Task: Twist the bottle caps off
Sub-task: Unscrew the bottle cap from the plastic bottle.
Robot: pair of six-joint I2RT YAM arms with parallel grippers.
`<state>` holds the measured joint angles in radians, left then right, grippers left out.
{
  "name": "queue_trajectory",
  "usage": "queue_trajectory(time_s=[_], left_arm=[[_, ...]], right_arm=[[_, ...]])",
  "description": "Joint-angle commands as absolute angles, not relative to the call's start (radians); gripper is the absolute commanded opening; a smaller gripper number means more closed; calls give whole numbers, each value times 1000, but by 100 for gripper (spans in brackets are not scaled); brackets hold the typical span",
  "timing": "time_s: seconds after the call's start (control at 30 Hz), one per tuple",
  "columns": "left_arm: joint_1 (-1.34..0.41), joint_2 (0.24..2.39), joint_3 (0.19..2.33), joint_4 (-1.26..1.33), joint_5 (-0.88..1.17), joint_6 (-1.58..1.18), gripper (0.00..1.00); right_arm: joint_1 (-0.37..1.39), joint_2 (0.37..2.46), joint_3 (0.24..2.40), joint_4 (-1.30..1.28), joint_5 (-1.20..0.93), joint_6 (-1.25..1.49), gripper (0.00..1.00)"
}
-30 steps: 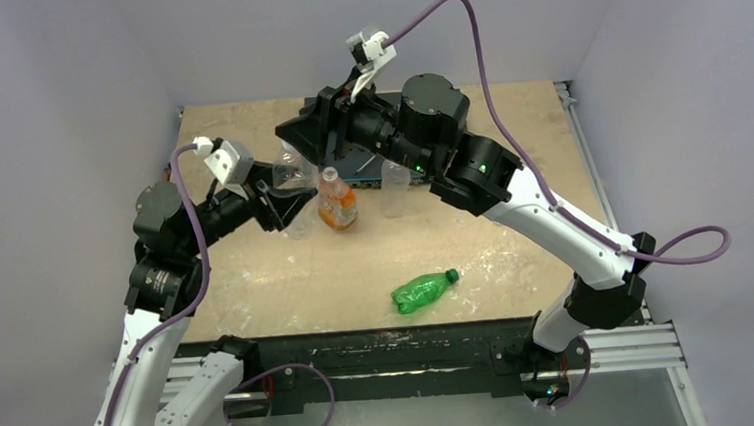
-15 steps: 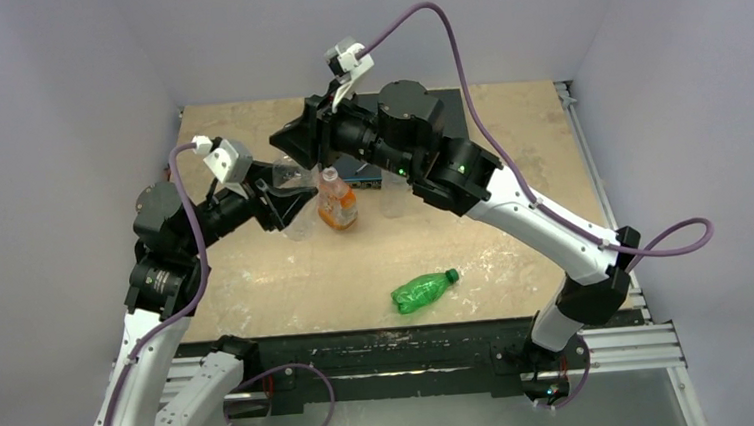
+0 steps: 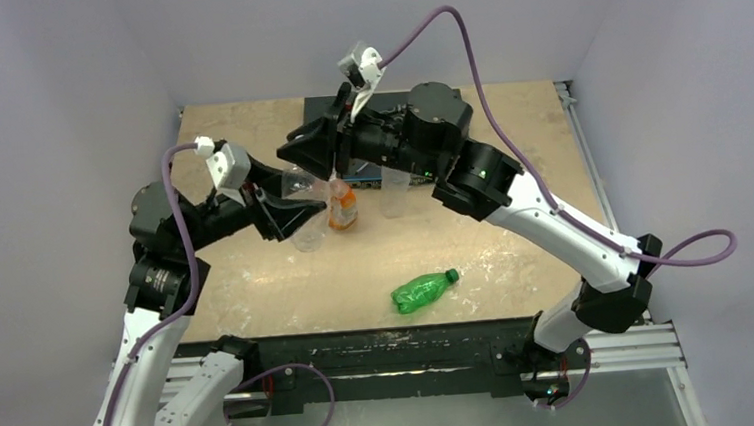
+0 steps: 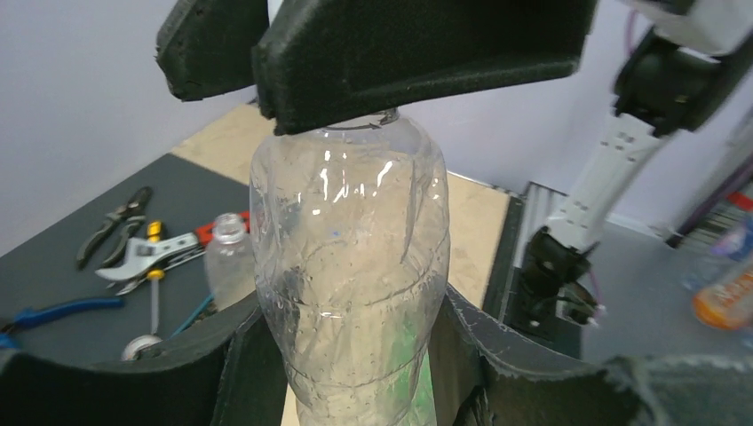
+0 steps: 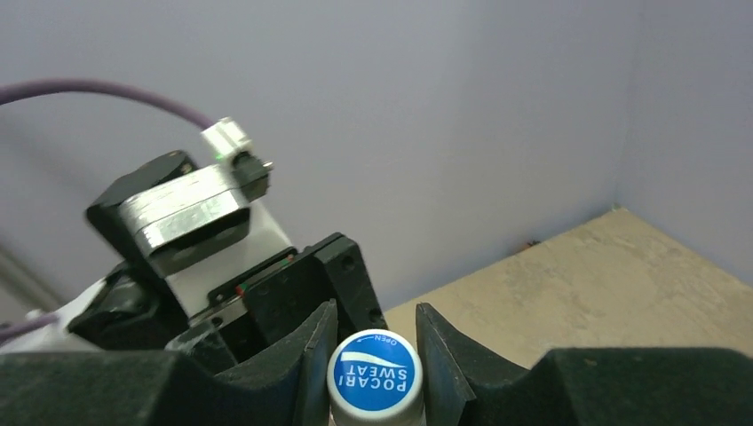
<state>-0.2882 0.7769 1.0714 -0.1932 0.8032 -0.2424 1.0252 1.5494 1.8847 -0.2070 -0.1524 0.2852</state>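
two-arm uncapping, mid-step. the left gripper (image 4: 351,364) is pressed against both flanks of a clear crinkled plastic bottle (image 4: 351,240), holding it upright. directly above it, the right gripper (image 5: 374,342) pinches the bottle's round blue-faced plastic cap (image 5: 374,374), which sits on the neck, so this one is judged not yet off.

progress: a second clear plastic bottle (image 3: 392,189), just beyond the right gripper, shows a bare neck and seems done. a green plastic bottle (image 3: 421,291), lying well to the near side of both grippers, wears its green cap (image 3: 451,274). the top of a squat orange-labelled bottle (image 3: 343,207) is hidden under the right gripper.

room: that squat bottle stands on the table, far below the raised grippers, and doesn't crowd the twist. bare wooden table (image 3: 508,134) lies open nearward and rightward of the grippers.
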Motion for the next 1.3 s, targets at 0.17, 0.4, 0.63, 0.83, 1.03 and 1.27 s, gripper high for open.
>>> queue_trajectory(time_s=[0.17, 0.4, 0.63, 0.83, 1.03, 1.27], left_arm=[[-287, 808, 1136, -15, 1170, -508, 24], [-287, 813, 1187, -172, 1140, -352, 23], [-287, 801, 1195, -320, 859, -128, 24], [-287, 774, 1159, -302, 627, -47, 24], [-287, 768, 1146, -291, 552, -41, 24], [-287, 770, 1139, -289, 545, -45, 23]], right_arm=[[980, 1432, 1763, 202, -840, 375, 0], [963, 1459, 1830, 61, -773, 344, 18], [965, 1446, 1904, -153, -236, 302, 82], [983, 1534, 2048, -346, -39, 311, 72], [988, 1556, 2036, -325, -28, 335, 63], [997, 1597, 2073, -322, -68, 345, 58]])
